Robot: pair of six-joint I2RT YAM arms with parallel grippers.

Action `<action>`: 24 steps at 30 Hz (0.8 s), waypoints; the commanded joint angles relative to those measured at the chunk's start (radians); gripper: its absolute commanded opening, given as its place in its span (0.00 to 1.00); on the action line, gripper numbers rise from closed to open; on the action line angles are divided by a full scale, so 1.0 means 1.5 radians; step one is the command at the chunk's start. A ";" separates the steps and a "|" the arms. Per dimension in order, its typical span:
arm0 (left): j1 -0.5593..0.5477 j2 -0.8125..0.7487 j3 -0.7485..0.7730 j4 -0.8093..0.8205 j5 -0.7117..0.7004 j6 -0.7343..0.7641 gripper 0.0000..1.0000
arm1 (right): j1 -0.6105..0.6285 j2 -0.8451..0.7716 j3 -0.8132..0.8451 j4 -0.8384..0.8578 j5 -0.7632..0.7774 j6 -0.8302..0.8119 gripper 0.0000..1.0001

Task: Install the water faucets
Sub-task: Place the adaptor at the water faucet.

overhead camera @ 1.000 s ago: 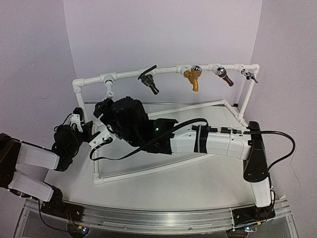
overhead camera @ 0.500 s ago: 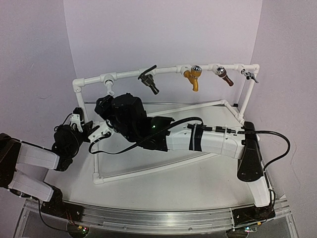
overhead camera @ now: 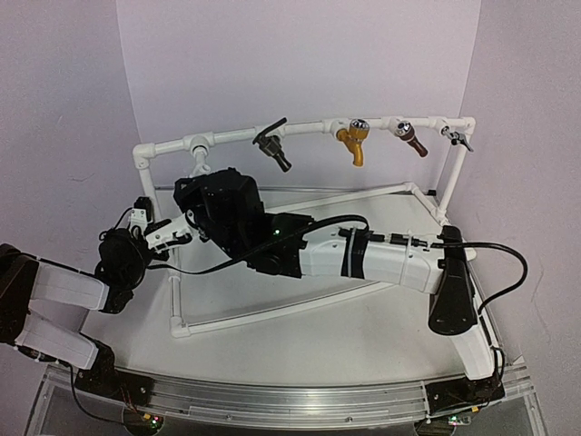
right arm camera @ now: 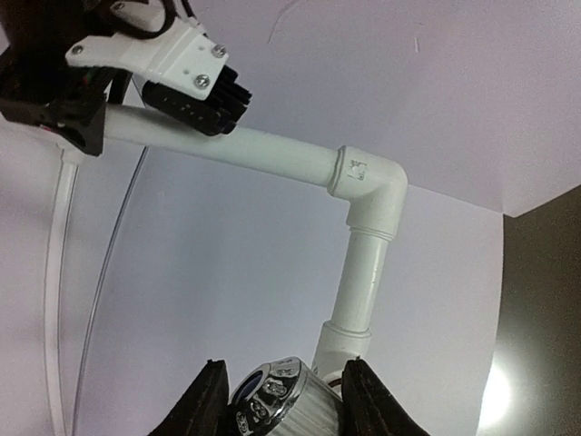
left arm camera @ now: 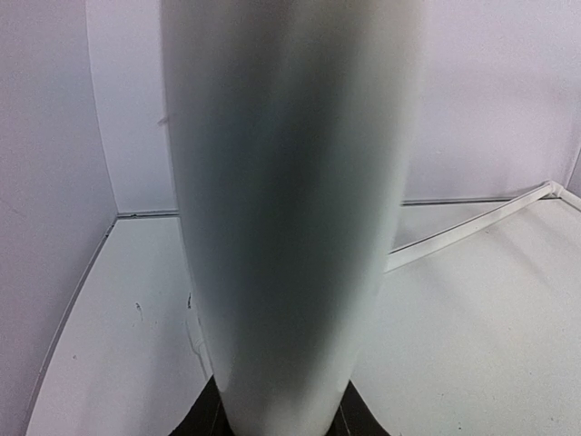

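Above the white worktop [overhead camera: 363, 336], left fingers [left arm camera: 201, 420] clamp the pipe post [left arm camera: 290, 227] while right fingers [right arm camera: 211, 404] pinch the white faucet [right arm camera: 277, 400] by its knob, which probably needs twisting tight next.

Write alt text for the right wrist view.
The right gripper sits tight around the shiny knob end of a white faucet mounted on the white pipe frame. Beyond the frame's elbow, the left gripper clamps the pipe at upper left.
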 commanded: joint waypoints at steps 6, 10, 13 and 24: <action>-0.025 0.006 0.021 -0.001 0.118 -0.016 0.00 | -0.018 -0.058 0.029 0.030 -0.042 0.478 0.30; -0.025 0.006 0.022 -0.002 0.118 -0.016 0.00 | -0.032 -0.049 0.046 0.034 -0.007 0.681 0.33; -0.025 -0.002 0.020 -0.005 0.118 -0.017 0.00 | -0.043 -0.071 0.015 0.035 -0.026 0.801 0.36; -0.025 -0.002 0.021 -0.005 0.118 -0.017 0.00 | -0.012 -0.215 -0.142 -0.077 -0.213 0.546 0.91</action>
